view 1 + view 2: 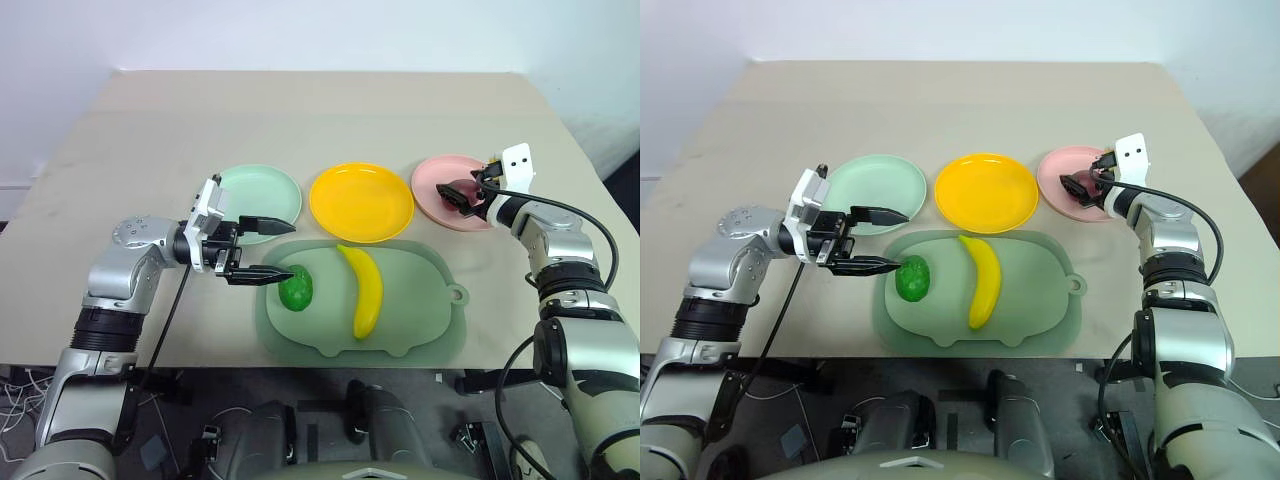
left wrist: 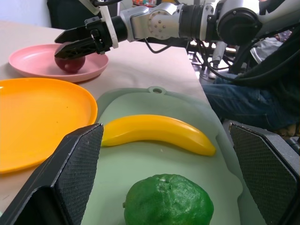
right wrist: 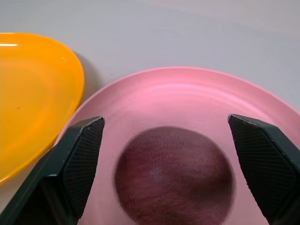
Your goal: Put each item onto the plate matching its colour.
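Left gripper: I am holding it wide, level, just beside the green fruit.
Mint plate: sitting bare at the left of the row.
Green fruit: lying on the tray, left part.
Banana: lying on the tray, right of the green fruit.
Yellow plate: sitting bare in the middle.
Pink plate: carrying the red fruit.
Right gripper: I am spreading it wide around the red fruit, seemingly not touching it.

Left gripper level, jaws apart; right gripper likewise.
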### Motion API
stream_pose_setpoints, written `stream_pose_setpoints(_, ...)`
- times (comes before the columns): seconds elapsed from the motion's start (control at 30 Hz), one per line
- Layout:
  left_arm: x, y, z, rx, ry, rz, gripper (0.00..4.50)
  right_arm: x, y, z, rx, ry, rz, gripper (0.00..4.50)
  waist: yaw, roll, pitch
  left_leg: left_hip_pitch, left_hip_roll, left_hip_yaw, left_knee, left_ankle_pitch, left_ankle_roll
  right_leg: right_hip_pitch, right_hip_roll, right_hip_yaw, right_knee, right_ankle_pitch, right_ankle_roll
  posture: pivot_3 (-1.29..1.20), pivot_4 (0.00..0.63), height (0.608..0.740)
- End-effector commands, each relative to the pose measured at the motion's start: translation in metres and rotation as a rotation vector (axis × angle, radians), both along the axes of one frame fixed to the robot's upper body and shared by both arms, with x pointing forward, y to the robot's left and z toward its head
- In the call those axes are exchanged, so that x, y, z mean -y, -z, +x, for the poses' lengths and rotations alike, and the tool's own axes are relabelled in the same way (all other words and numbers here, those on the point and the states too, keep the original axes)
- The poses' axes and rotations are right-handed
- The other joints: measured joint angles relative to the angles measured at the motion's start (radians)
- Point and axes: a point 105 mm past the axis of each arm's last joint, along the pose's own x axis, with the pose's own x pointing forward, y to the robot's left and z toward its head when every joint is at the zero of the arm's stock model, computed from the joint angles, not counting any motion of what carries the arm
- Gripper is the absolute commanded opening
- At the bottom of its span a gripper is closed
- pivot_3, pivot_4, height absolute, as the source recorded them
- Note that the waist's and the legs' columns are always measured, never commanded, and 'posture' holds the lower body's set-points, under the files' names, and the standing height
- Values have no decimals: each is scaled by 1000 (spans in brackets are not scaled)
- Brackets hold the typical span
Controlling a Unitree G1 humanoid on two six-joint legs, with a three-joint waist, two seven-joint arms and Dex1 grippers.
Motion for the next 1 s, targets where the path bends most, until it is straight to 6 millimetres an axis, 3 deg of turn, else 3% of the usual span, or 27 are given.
stream_pose_setpoints(0.03, 0, -10, 1, 43, 0, -17, 4500, -5, -38, 7, 120, 18, 65, 4451, 0, 0, 0, 0, 0, 0, 0, 0, 0, 0, 0, 0, 0, 0, 0, 0, 150, 740)
stream_pose_setpoints(0.3, 0, -10, 1, 44, -3, -25, 4500, -8, -77, 2, 242, 57, 257, 4451, 1, 0, 0, 0, 0, 0, 0, 0, 0, 0, 0, 0, 0, 0, 0, 0, 150, 740)
stream_pose_setpoints(0.4, 0, -9, 1, 42, -3, -26, 4500, -23, -68, -4, 212, 49, 258, 4451, 2, 0, 0, 0, 1, 0, 0, 0, 0, 0, 0, 0, 0, 0, 0, 0, 150, 740)
stream_pose_setpoints(0.53, 3, -8, 2, 39, 1, -31, 4500, -59, -62, -20, 219, 11, 338, 4451, 2, 1, 0, 0, 1, -1, 0, 0, 0, 0, 0, 0, 0, 0, 0, 0, 150, 740)
stream_pose_setpoints(0.83, 2, -9, 3, 40, -1, -34, 4500, -92, -61, -51, 198, 9, 524, 4451, 3, 1, 0, -1, 1, -2, 0, -1, 1, -2, 0, 1, 1, 0, 0, 0, 150, 740)
stream_pose_setpoints(1.0, 2, -8, 3, 38, -1, -33, 4500, -107, -46, -67, 119, 9, 512, 4451, 4, 1, 0, -1, 0, -3, 0, -3, 5, -2, 0, 1, 1, 0, 0, 0, 150, 740)
